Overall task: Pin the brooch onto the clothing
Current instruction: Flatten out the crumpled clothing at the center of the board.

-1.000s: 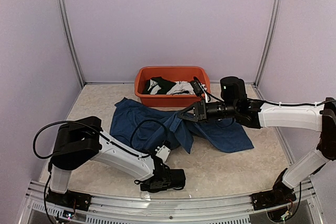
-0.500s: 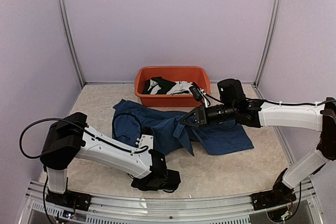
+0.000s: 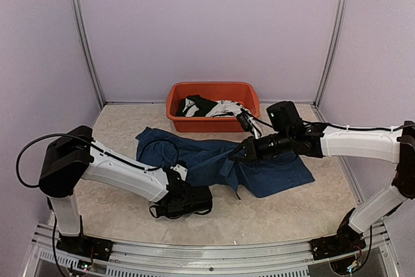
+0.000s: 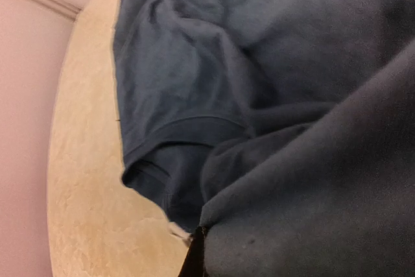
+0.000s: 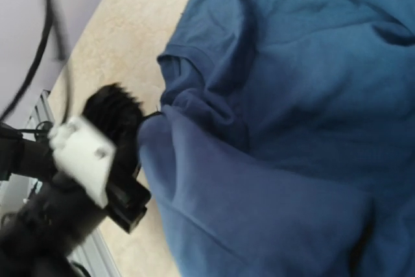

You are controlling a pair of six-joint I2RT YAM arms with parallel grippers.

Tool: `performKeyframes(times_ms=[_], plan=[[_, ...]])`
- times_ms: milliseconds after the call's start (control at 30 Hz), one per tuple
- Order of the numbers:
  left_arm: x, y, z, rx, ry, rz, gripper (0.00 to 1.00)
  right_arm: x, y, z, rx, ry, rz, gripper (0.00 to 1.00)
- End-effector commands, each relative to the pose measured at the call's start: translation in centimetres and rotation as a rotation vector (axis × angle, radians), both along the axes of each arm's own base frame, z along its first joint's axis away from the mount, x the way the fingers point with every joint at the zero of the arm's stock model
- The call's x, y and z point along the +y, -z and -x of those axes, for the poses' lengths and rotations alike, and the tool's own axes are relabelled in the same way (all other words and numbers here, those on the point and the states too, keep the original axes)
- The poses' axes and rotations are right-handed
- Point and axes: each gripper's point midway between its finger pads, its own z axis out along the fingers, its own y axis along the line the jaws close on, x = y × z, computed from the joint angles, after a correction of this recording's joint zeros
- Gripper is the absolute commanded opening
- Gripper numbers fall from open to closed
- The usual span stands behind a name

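Both grippers are closed tight on the navy T-shirt (image 3: pixel 279 173), crumpled mid-table (image 3: pixel 292 212) in front of the orange tub (image 3: pixel 201 123), the left gripper (image 3: pixel 201 196) at its near hem, the right gripper (image 3: pixel 238 154) on a raised fold; I judge this the spreading step, next needing flat cloth and the unseen brooch

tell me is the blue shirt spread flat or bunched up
Bunched: the navy T-shirt lies rumpled, with raised folds across its middle.

Left arm stretched low, right arm held higher, left pincer (image 3: pixel 205 197) and right pincer (image 3: pixel 237 155) closed
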Motion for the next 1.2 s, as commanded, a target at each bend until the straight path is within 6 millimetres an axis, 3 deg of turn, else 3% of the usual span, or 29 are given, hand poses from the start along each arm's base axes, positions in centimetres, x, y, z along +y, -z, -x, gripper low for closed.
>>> performKeyframes(times_ms=[0, 133, 233, 467, 633, 800, 900, 933, 967, 1067, 1167], plan=[[-7.4, 0.6, 1.4, 0.269, 0.374, 0.231, 0.00, -1.0, -1.5, -0.2, -0.044, 0.025, 0.009, 0.00], [-9.7, -2.0, 5.1, 0.400, 0.550, 0.428, 0.00, -1.2, -1.2, 0.8, -0.031, 0.006, 0.008, 0.00], [-9.5, -3.6, 7.5, 0.454, 0.619, 0.449, 0.00, -1.1, -0.3, 2.1, -0.023, -0.033, 0.027, 0.00], [-6.5, -6.2, 10.1, 0.566, 0.595, 0.510, 0.00, -0.3, 3.2, 7.5, -0.004, -0.199, 0.168, 0.00], [-4.0, -7.7, 11.8, 0.659, 0.578, 0.546, 0.00, -1.8, 3.4, 8.4, -0.028, -0.190, 0.240, 0.00], [-2.6, -6.7, 14.3, 0.806, 0.565, 0.511, 0.00, -3.3, 4.1, 9.2, -0.039, -0.210, 0.349, 0.00], [-2.4, -5.4, 15.4, 0.883, 0.558, 0.478, 0.14, -3.6, 5.5, 10.2, -0.024, -0.258, 0.416, 0.01], [-2.6, -5.2, 15.6, 0.898, 0.562, 0.476, 0.29, -3.7, 5.9, 10.4, -0.021, -0.275, 0.436, 0.06], [-2.5, -5.0, 15.5, 0.897, 0.554, 0.466, 0.44, -3.8, 6.3, 10.6, -0.019, -0.288, 0.455, 0.15], [-2.2, -5.2, 14.0, 0.843, 0.502, 0.470, 0.72, -3.9, 5.6, 10.5, -0.058, -0.300, 0.464, 0.46], [-1.2, -6.7, 11.4, 0.740, 0.408, 0.533, 0.85, -3.4, 2.3, 9.2, -0.143, -0.259, 0.404, 0.68]])
